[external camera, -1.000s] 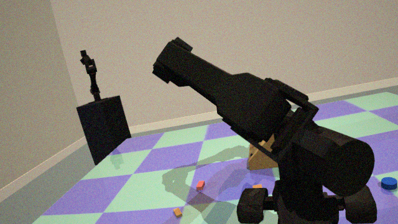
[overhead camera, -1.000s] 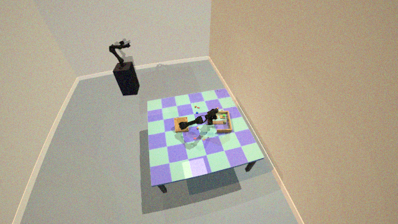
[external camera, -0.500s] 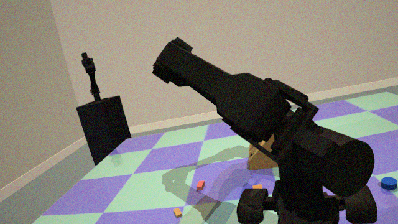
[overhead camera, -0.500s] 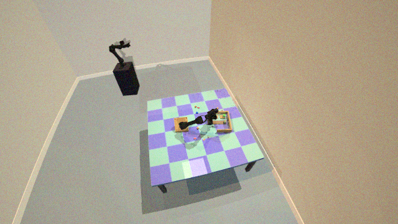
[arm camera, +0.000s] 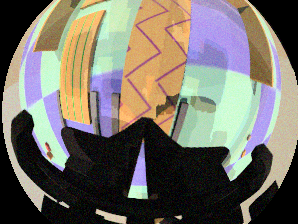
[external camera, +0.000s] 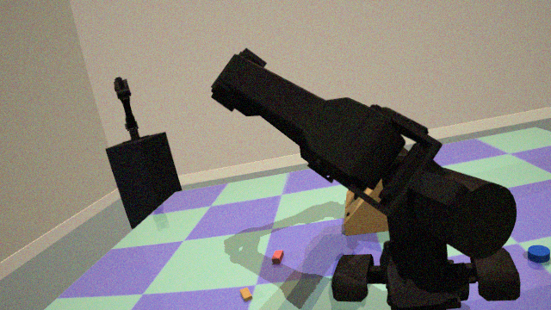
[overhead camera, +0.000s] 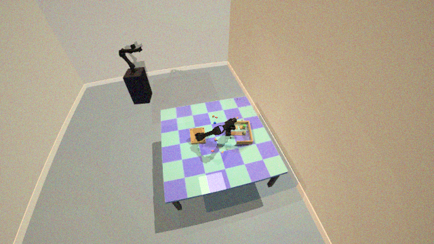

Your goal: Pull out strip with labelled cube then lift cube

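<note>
My gripper is shut with nothing between its fingers. It hangs over the near side of the wooden tray, fingertips over the strip with purple zigzags, which runs up the middle of the wrist view. A strip with green lines lies left of it, apart from it, between thin grey rails. In the top view a strip shows beside the gripper, with a small dark block at its far end. A green piece lies near it. No label can be read, so I cannot tell which cube is labelled.
A tan wooden piece is by the arm. A blue disc, a red block and an orange block lie outside the tray. Another arm stands on a black pedestal.
</note>
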